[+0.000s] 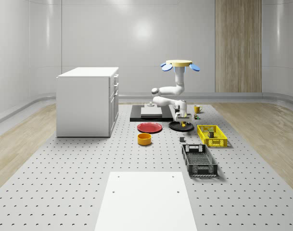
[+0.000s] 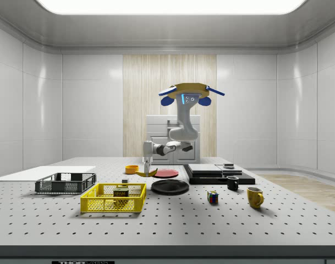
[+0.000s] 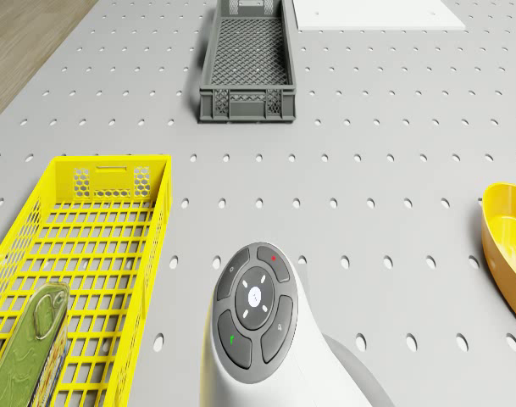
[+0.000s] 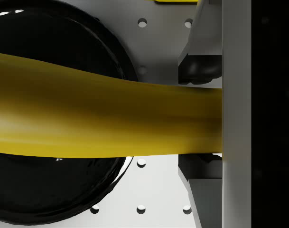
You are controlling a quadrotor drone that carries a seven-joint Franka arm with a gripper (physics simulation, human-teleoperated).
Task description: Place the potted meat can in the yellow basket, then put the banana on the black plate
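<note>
The drone (image 1: 179,65) hovers above the table's far middle, its arm bent down. My gripper (image 1: 184,117) is shut on the yellow banana (image 4: 101,118), one finger (image 4: 199,64) on each side of it. The banana (image 2: 147,174) hangs a little above the table, at the edge of the black plate (image 2: 170,186) on the side view's left; part of it lies over the plate (image 4: 49,47). The yellow basket (image 3: 97,254) stands beside the plate, and the potted meat can (image 3: 41,339) lies inside it. The can (image 2: 121,192) also shows through the basket's wall (image 2: 114,204).
A dark grey crate (image 1: 199,160) stands in front of the basket. A red plate (image 1: 149,127) and an orange bowl (image 1: 144,139) sit left of the black plate. A white cabinet (image 1: 87,101), a black platform (image 1: 153,113), two mugs (image 2: 254,197) and a colour cube (image 2: 212,197) stand around.
</note>
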